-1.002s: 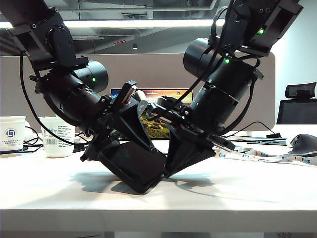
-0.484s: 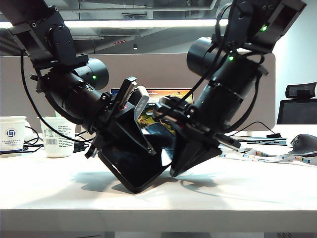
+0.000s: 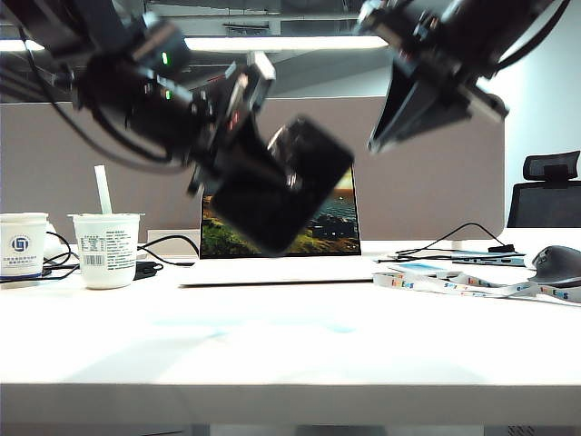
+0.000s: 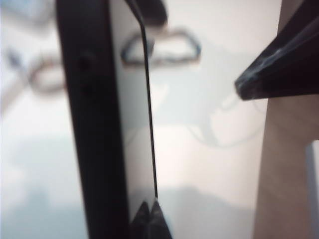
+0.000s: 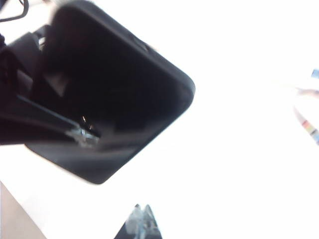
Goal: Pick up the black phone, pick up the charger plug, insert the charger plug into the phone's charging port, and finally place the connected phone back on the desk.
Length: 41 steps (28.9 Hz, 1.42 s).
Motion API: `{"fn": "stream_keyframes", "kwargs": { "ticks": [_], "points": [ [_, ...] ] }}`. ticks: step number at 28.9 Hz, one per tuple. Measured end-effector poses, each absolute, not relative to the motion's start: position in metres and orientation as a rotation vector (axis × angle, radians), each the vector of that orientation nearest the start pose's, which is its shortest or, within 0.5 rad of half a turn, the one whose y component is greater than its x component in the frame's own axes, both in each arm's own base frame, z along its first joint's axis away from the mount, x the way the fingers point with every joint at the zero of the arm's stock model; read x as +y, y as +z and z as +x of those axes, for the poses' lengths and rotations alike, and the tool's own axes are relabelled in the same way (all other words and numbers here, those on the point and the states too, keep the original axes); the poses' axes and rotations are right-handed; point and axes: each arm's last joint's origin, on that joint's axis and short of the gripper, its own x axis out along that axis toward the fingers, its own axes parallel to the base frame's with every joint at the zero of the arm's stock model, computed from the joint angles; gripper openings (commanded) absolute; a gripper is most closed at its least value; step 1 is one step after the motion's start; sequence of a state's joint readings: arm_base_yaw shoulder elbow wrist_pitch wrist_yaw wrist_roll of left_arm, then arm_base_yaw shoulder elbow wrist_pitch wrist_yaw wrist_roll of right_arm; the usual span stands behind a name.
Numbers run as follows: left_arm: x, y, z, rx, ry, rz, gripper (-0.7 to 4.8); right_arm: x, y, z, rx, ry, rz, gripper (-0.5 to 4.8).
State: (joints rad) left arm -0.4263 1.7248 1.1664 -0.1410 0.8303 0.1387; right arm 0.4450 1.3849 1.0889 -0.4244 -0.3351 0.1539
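My left gripper (image 3: 238, 145) is clamped on the black phone (image 3: 277, 186), held tilted above the desk (image 3: 290, 345). My right gripper (image 3: 386, 136) hangs up-right of it, fingers pressed together; plug probably not held, too blurry.

Open desk under raised arms

We see bare desk (image 3: 300, 345) ahead; laptop (image 3: 272, 263), cups (image 3: 106, 250) and lanyard (image 3: 454, 286) hem its far side.

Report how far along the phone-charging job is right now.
Done: the left hand is shut on the black phone, held in the air in front of the laptop. In hand: nothing visible in the right hand, raised and shut. Left: picking up the charger plug, inserting it, setting the phone on the desk.
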Motion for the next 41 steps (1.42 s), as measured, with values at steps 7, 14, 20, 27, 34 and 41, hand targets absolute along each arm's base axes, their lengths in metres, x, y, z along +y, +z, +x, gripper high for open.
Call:
{"fn": "stream_keyframes", "kwargs": {
  "ticks": [7,14,20,27,34,41],
  "points": [
    [-0.168,0.281,0.318,0.222,-1.295,0.177,-0.07,0.127,0.314,0.242,0.659,0.752,0.028,-0.02],
    [-0.166,0.303,0.312,0.047,-1.269,0.279,-0.07,0.119,0.333,0.227,0.568,0.765,0.02,-0.02],
    [-0.164,0.314,0.306,-0.015,-1.22,0.336,-0.07,0.106,0.346,0.222,0.488,0.601,-0.01,-0.02],
    [-0.161,0.331,0.295,-0.066,-1.176,0.357,-0.07,0.072,0.347,0.235,0.476,0.44,0.022,-0.02],
    [-0.169,0.337,0.287,-0.117,-1.135,0.434,-0.07,0.043,0.379,0.241,0.331,0.533,0.089,-0.02],
    [-0.183,0.337,0.281,-0.15,-1.031,0.562,-0.07,0.064,0.384,0.234,0.297,0.859,0.11,-0.02]
  ]
}}
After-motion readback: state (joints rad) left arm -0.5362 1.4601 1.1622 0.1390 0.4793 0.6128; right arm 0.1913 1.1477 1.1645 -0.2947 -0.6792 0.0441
